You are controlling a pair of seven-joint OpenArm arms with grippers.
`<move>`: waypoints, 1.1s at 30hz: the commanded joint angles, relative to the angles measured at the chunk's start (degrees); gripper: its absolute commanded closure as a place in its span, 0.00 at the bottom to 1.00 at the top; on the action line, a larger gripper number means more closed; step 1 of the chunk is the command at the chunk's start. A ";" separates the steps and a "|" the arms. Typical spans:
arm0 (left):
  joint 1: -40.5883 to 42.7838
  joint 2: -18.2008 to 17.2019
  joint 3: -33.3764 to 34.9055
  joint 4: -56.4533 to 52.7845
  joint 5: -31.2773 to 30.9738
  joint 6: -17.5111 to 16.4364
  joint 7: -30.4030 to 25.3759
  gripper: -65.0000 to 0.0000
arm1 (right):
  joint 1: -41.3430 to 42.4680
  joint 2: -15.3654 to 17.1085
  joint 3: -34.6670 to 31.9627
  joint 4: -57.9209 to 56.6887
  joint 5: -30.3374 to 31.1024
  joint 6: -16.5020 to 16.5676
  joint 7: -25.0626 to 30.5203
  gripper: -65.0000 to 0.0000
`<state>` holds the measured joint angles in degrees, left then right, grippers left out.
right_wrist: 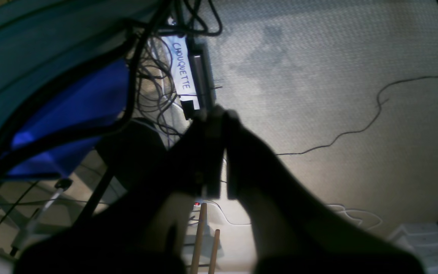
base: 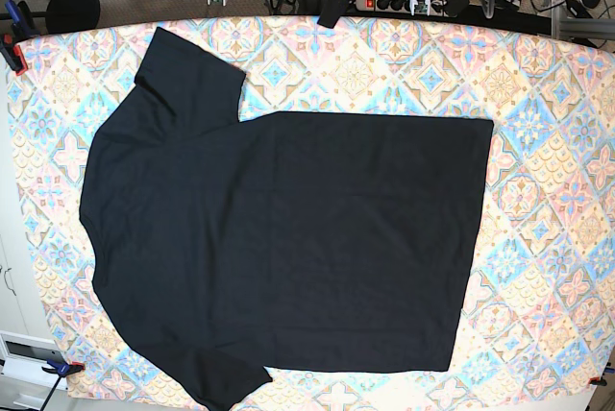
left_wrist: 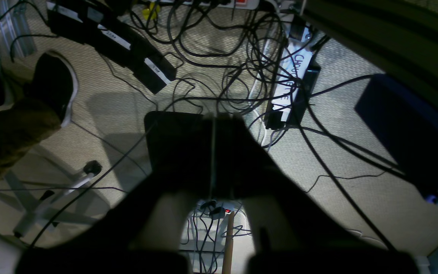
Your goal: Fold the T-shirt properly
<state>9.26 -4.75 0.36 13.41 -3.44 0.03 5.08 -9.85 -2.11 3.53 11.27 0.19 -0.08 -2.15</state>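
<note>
The table (base: 553, 190), with its patterned cloth, is filling nearly the whole base view, and the T-shirt (base: 288, 248) is lying flat across it from left of centre to right of centre. The collar end and both sleeves are pointing toward the left of the frame, one sleeve reaching the upper left and the other the lower left, while the straight hem is running down the right side. No fold is showing in the fabric, so the task appears to be standing at its very start (nothing is touching the garment).

Both arms are just entering the base view at its top edge; both seem parked past the table's far edge. In the left wrist view the left gripper (left_wrist: 213, 121) is hanging over carpet and a tangle of cables (left_wrist: 219, 57), its fingers pressed together on nothing. In the right wrist view the right gripper (right_wrist: 215, 114) is likewise pinched closed and empty, above bare carpet beside a labelled power strip (right_wrist: 183, 72).

The next move probably calls for both arms swinging in over the table, parting their fingers, and taking a sleeve or side edge to start the first fold.
</note>
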 commanded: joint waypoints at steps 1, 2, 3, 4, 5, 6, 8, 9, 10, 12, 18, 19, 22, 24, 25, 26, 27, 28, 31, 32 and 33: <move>0.28 -0.13 -0.14 0.26 -0.12 0.19 -0.11 0.99 | -0.40 -0.22 -0.06 0.03 -0.23 0.21 0.09 0.99; 0.28 -0.13 -0.14 0.26 -0.12 0.19 -0.11 0.99 | -0.40 -0.04 -0.06 0.03 -0.23 0.21 0.09 0.99; 0.28 -0.13 -0.14 0.26 0.06 0.19 -0.11 0.99 | -0.40 0.13 -0.06 0.03 -0.23 0.21 0.09 0.99; 0.28 -0.13 -0.14 0.26 0.06 0.19 -0.11 0.99 | -0.40 0.13 -0.06 0.03 -0.23 0.21 0.09 0.99; 0.28 -0.13 -0.14 0.26 0.15 0.19 -0.11 0.99 | -0.40 0.13 -0.06 0.03 -0.23 0.21 0.09 0.99; 0.28 -0.13 -0.14 0.26 0.15 0.19 -0.11 0.99 | -0.40 0.13 -0.06 0.03 -0.23 0.21 0.09 0.99; 0.28 -0.13 -0.05 0.26 0.15 0.19 -0.11 0.99 | -0.40 0.13 -0.06 0.03 -0.23 0.21 0.09 0.99; 0.37 -0.13 -0.05 0.26 0.06 0.19 -0.11 0.99 | -0.40 0.13 -0.06 0.03 -0.23 0.21 0.09 0.99; 0.37 -0.13 -0.05 0.26 -0.03 0.19 -0.11 0.99 | -0.40 0.13 -0.15 0.03 -0.23 0.21 0.09 0.99; 0.37 -0.13 -0.05 0.26 -0.03 0.19 -0.11 0.99 | -0.40 0.13 -0.15 0.03 -0.23 0.21 0.09 0.99; 2.74 -0.48 -0.05 0.79 0.15 0.19 -0.20 0.99 | -1.10 0.13 0.03 0.03 -0.23 0.21 0.44 0.99; 3.27 -1.00 -0.05 1.93 0.15 0.19 -0.20 0.99 | -1.89 0.31 0.12 0.03 -0.23 0.21 0.44 0.99; 7.75 -2.50 -0.05 7.56 0.15 0.19 -0.29 0.99 | -4.79 2.15 -0.15 2.32 -0.23 0.21 0.61 0.99; 10.83 -3.55 -0.05 11.95 0.23 0.19 -0.20 0.99 | -6.64 3.03 -0.15 5.48 -0.23 0.21 0.26 0.99; 12.15 -4.35 -0.05 13.54 0.23 0.19 -0.20 0.99 | -7.96 3.56 -0.15 7.15 -0.23 0.21 0.09 0.99; 13.21 -4.78 -0.05 14.50 0.15 0.19 -0.20 0.99 | -9.19 4.09 -0.15 8.21 -0.23 0.21 0.09 0.99; 14.17 -4.96 -0.05 15.21 0.06 0.19 -0.20 0.99 | -10.51 4.53 -0.15 9.26 -0.23 0.21 0.09 0.99; 15.14 -5.14 -0.05 15.73 0.06 0.19 -0.20 0.99 | -12.00 4.88 -0.15 10.58 -0.23 0.21 0.09 0.99; 18.48 -7.16 -0.05 18.63 -0.21 0.19 -0.20 0.99 | -17.10 5.41 -0.15 14.89 -0.23 0.21 0.53 0.99; 19.62 -7.25 -0.14 20.13 -0.21 0.19 -0.20 0.99 | -18.77 5.41 0.03 16.38 -0.23 0.21 0.53 0.99; 20.85 -7.33 -0.14 21.89 -0.21 0.19 -0.20 0.99 | -20.35 5.41 0.12 18.05 -0.23 0.21 0.53 0.99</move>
<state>29.10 -11.62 0.27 35.40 -3.62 0.21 4.67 -29.19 3.11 3.44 29.67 0.01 0.14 -1.15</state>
